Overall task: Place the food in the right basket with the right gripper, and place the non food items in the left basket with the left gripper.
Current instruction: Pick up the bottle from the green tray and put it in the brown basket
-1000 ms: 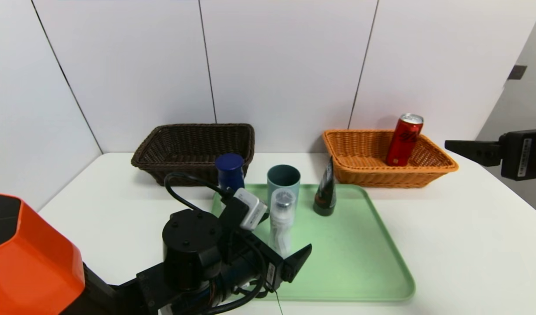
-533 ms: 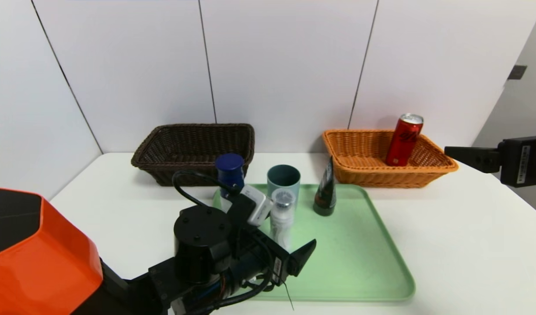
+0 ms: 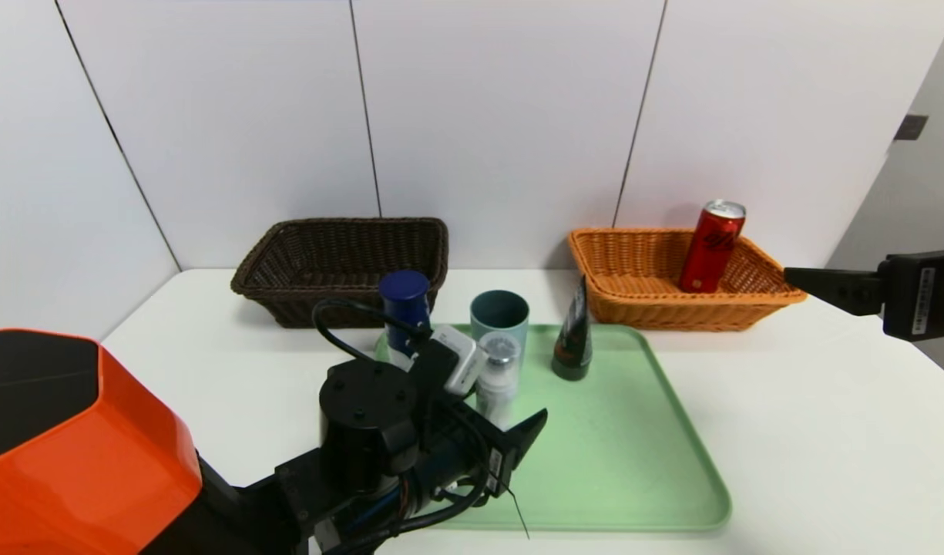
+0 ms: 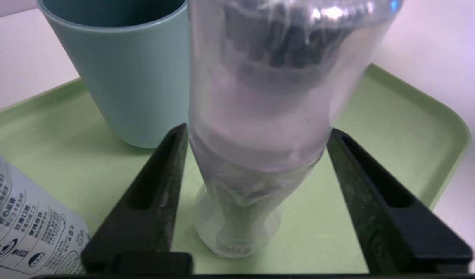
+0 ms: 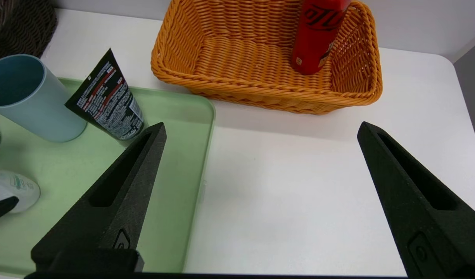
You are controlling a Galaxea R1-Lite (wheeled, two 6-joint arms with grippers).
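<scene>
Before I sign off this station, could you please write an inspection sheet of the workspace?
Surface: white table, green rectangular tray on it.
Food: slim red can leaning in the orange wicker basket; blue-capped white-and-blue bottle outside the baskets.
Non-food: clear whitish bottle, teal-grey plastic cup and dark squeeze tube stand on the tray; none in the dark brown wicker basket.
Clutter: nothing seen.
Grippers: left around the clear bottle; right open, empty, beside the orange basket.
Cables: black cable looping over the left gripper.
Surroundings: pale panelled wall behind.
</scene>
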